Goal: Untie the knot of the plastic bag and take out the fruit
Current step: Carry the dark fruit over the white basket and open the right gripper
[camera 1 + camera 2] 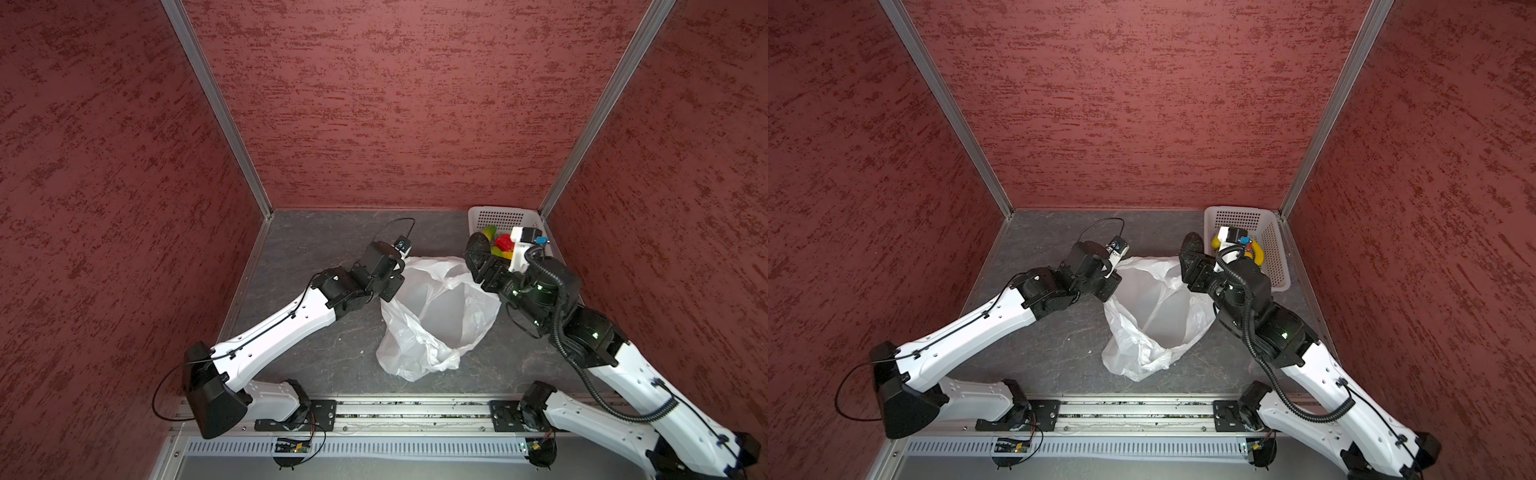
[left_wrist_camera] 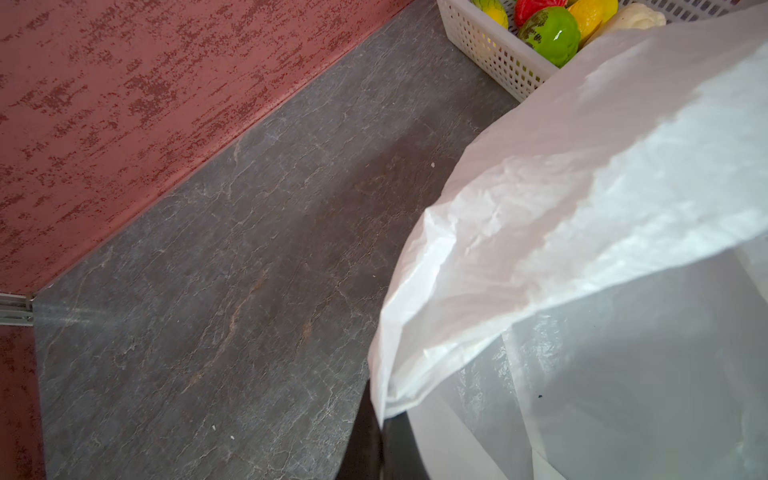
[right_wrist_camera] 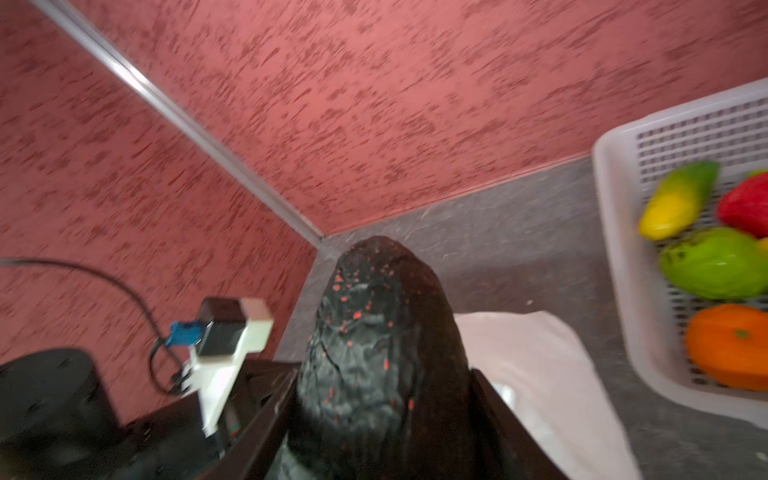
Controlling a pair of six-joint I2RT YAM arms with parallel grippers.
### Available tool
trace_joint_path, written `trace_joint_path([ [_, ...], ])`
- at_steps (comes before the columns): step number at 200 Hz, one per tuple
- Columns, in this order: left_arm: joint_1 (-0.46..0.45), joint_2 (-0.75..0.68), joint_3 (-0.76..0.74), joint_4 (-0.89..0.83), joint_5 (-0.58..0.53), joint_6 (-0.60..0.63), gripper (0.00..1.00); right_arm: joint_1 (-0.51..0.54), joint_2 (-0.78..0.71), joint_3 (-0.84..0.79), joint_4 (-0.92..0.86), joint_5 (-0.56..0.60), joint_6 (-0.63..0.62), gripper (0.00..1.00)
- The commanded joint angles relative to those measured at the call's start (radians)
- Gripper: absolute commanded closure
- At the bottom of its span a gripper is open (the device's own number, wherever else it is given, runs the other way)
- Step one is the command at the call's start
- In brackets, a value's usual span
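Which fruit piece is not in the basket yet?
The black, red-flecked one, clamped in the right gripper; the coloured pieces lie in the white basket.

Soft, even light falls from above in both top views, moderately bright; only faint shadows lie on the table (image 1: 311,353) beside the plastic bag (image 1: 436,316); the wide lens stretches things near the corners. The left wrist view is sharp, the bag's thin film glowing almost white; the right wrist view is smeared by motion blur, the close dark fruit (image 3: 374,332) soft, the basket (image 3: 619,249) and walls (image 3: 415,104) streaked.
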Motion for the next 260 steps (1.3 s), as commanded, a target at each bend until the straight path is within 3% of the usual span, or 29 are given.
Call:
trace_joint_path([
  [1, 0.015, -0.026, 0.007, -0.027, -0.019, 0.013, 1.0, -0.096, 0.014, 0.005, -0.028, -0.035, -0.062, 0.72],
  [39, 0.028, -0.043, 0.002, -0.029, -0.022, 0.017, 1.0, -0.321, 0.109, -0.039, 0.07, -0.134, -0.102, 0.72],
  [83, 0.034, -0.053, 0.006, -0.018, -0.022, 0.011, 1.0, -0.578, 0.322, -0.072, 0.245, -0.259, -0.1, 0.74],
  [133, 0.033, -0.057, -0.009, 0.006, -0.018, -0.003, 1.0, -0.737, 0.629, 0.03, 0.328, -0.28, -0.135, 0.74],
  [219, 0.037, -0.056, -0.016, 0.042, -0.015, -0.018, 1.0, -0.819, 1.131, 0.426, 0.276, -0.274, -0.177, 0.72],
  [260, 0.039, -0.057, -0.017, 0.047, -0.015, -0.027, 1.0, -0.82, 1.227, 0.547, 0.22, -0.24, -0.177, 0.47],
])
